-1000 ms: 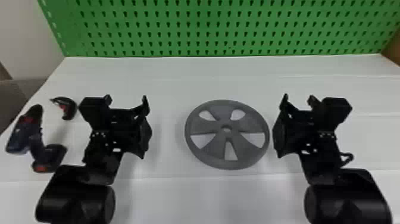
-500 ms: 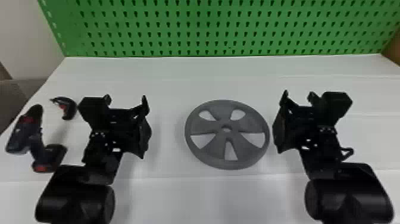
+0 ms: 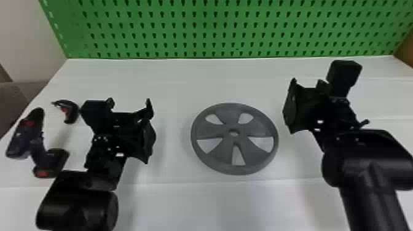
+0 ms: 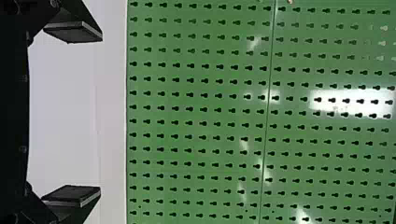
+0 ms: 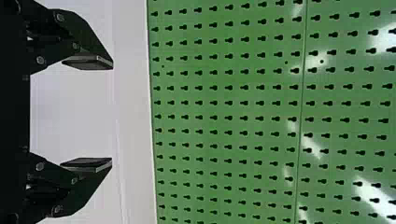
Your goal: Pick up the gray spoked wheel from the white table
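The gray spoked wheel [image 3: 234,126] lies flat on the white table [image 3: 172,196], its whole round rim in sight and its five openings showing white through them; the left gripper [image 3: 129,106] is to one side of it and the right gripper [image 3: 307,84] to the other, both apart from the rim; a strip of tabletop runs between rim and gripper on each side, narrower on the right in the head view; the left gripper's fingers stand wide apart, holding nothing, and the right's are well parted too, with nothing between them; beyond the wheel, more white surface runs back to the far edge, where the green pegboard [image 3: 215,30] rises; a drill [image 3: 27,138] lies near the table's left edge.
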Controlling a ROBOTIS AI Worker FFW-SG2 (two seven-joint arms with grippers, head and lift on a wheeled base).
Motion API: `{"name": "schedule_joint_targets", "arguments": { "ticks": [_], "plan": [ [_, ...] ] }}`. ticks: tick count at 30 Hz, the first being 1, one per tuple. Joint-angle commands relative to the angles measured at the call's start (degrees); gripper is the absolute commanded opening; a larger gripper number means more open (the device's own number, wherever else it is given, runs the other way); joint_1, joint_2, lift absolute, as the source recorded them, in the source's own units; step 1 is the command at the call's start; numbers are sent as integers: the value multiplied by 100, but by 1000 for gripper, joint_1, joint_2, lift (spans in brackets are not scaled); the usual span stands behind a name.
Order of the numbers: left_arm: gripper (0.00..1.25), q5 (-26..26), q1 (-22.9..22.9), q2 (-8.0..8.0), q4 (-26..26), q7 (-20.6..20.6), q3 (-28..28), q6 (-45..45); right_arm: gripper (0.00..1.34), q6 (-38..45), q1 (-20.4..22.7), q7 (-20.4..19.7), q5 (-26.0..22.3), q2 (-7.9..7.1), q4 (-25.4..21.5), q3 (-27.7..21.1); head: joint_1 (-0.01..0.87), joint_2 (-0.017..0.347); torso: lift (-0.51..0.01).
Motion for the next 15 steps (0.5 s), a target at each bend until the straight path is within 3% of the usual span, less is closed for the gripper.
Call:
{"name": "schedule_joint_targets", "arguments": {
  "ticks": [1, 15],
  "plan": [
    [1120, 2, 1, 5, 0, 1, -7, 0, 816, 645, -328, -28, -96, -82, -90, 11, 767, 35, -107],
    [1120, -51, -34, 5, 0, -17, -60, 9, 818, 2816, -1523, -72, -412, -460, -143, 222, 767, 35, -107]
  ]
}}
